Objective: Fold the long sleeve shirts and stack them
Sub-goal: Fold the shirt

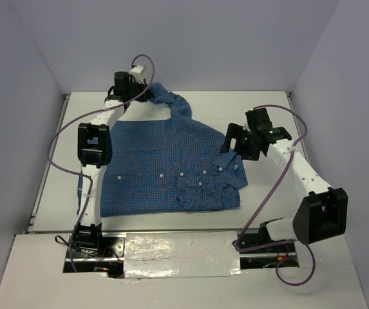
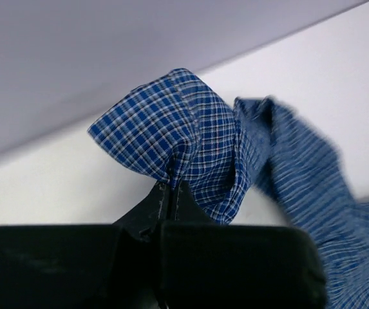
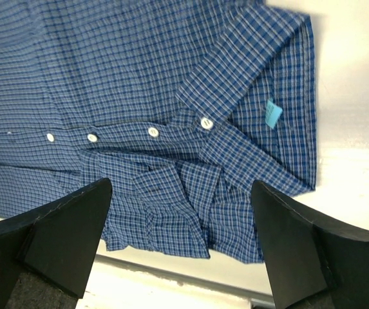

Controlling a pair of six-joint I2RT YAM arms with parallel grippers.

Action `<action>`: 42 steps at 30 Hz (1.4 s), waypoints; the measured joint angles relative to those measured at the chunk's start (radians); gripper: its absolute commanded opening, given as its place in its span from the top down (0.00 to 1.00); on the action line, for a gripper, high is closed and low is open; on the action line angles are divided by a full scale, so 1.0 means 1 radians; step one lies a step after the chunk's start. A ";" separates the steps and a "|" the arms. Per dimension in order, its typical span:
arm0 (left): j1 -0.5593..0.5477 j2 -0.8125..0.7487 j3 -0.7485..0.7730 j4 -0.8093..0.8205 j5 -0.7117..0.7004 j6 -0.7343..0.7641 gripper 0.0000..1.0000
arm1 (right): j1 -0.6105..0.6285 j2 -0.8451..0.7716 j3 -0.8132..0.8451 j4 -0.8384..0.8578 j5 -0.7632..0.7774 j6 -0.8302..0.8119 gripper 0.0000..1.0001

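Observation:
The blue checked long sleeve shirt [image 1: 165, 167] lies spread on the white table, button row running left to right, collar at the right. My left gripper [image 1: 139, 90] is at the back, just left of centre, shut on the sleeve's cuff [image 2: 171, 129], holding it lifted above the table; the sleeve [image 1: 174, 103] trails back to the shirt body. My right gripper [image 1: 236, 143] is open and empty, hovering above the collar [image 3: 248, 84] and the folded cuffed sleeve [image 3: 171, 206] near the shirt's front right corner.
Grey walls enclose the table [image 1: 261, 109] at the back and both sides. Purple cables [image 1: 55, 154] loop off each arm. A taped white strip [image 1: 184, 248] runs along the near edge between the arm bases.

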 measured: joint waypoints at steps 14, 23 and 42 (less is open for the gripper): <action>-0.280 -0.404 -0.169 0.552 0.424 0.303 1.00 | -0.002 -0.221 -0.040 0.151 -0.020 -0.103 0.07; -0.264 -0.418 -0.330 0.609 0.636 0.419 1.00 | -0.005 -0.281 -0.059 0.215 -0.105 -0.185 0.17; -0.225 -0.998 -0.838 -0.732 0.496 1.954 1.00 | -0.098 0.204 0.138 0.216 -0.095 -0.111 0.99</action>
